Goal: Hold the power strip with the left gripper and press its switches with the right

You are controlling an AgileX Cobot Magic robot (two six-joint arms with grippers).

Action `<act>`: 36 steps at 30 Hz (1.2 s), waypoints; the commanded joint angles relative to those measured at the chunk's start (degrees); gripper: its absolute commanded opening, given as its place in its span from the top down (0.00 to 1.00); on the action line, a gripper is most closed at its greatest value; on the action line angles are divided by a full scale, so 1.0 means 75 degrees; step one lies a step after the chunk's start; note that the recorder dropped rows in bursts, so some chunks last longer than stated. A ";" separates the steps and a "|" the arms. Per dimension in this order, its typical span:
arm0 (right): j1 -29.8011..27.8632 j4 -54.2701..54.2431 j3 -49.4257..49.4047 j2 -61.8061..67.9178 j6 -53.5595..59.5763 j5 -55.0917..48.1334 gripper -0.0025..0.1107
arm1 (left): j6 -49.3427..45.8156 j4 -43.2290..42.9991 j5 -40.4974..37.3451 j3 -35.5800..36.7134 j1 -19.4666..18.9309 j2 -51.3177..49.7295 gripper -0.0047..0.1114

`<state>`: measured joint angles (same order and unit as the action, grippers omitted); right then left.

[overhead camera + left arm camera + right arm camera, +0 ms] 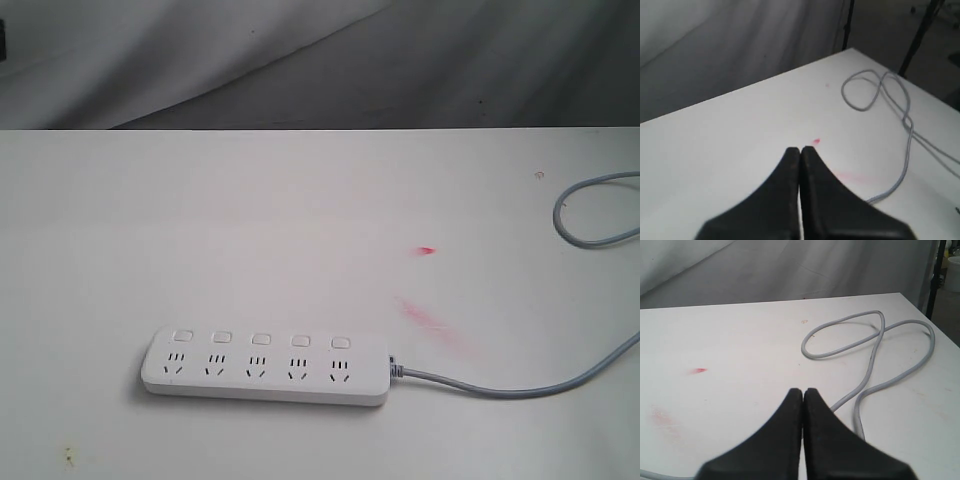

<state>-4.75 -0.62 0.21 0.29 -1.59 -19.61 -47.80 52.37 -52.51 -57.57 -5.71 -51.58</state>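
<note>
The white power strip lies flat on the table, near its front edge, with a row of five square switches along its far side. Its grey cord leaves the right end and loops off to the right. Only a bit of my left arm shows in the exterior view. In the left wrist view my left gripper is shut with nothing in it, above bare table; the strip is out of that view. My right gripper is shut too and holds nothing, with the cord's loops lying beyond it.
Red marks and a pink smear stain the table to the right of the strip. A cord loop lies at the right edge. Grey cloth hangs behind the table's far edge.
</note>
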 commanded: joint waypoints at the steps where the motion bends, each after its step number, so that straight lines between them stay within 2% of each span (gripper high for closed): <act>1: -0.0060 0.0083 -0.0028 -0.0039 -0.0013 0.0039 0.98 | 0.0489 0.0105 0.0013 -0.0006 0.0045 0.0836 0.96; 6: -0.0060 0.0083 -0.0028 -0.0039 -0.0013 0.0039 0.98 | 0.0489 0.0105 0.0055 -0.0006 0.0045 0.1501 0.96; 10: -0.0060 0.0083 -0.0028 -0.0039 -0.0013 0.0039 0.98 | 0.0891 -0.0345 0.0716 -0.0006 0.0045 0.1844 0.96; 15: -0.0060 0.0083 -0.0028 -0.0039 -0.0013 0.0039 0.98 | 0.4200 -0.2912 0.1841 0.0008 0.0045 0.2160 0.96; 25: -0.0060 0.0083 -0.0028 -0.0039 -0.0013 0.0039 0.98 | 0.6275 -0.5674 0.2054 0.0079 0.0045 0.2772 0.96; 31: -0.0060 0.0083 -0.0028 -0.0039 -0.0013 0.0039 0.98 | 0.6328 -0.5762 0.2778 0.1068 0.0045 0.3272 0.96; 36: -0.0060 0.0083 -0.0028 -0.0039 -0.0013 0.0039 0.98 | 0.6315 -0.5785 0.3385 0.2449 0.0045 0.3700 0.96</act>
<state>-4.75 -0.62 0.21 0.29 -1.59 -19.61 -0.86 9.49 -30.07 -44.14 -5.62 -25.44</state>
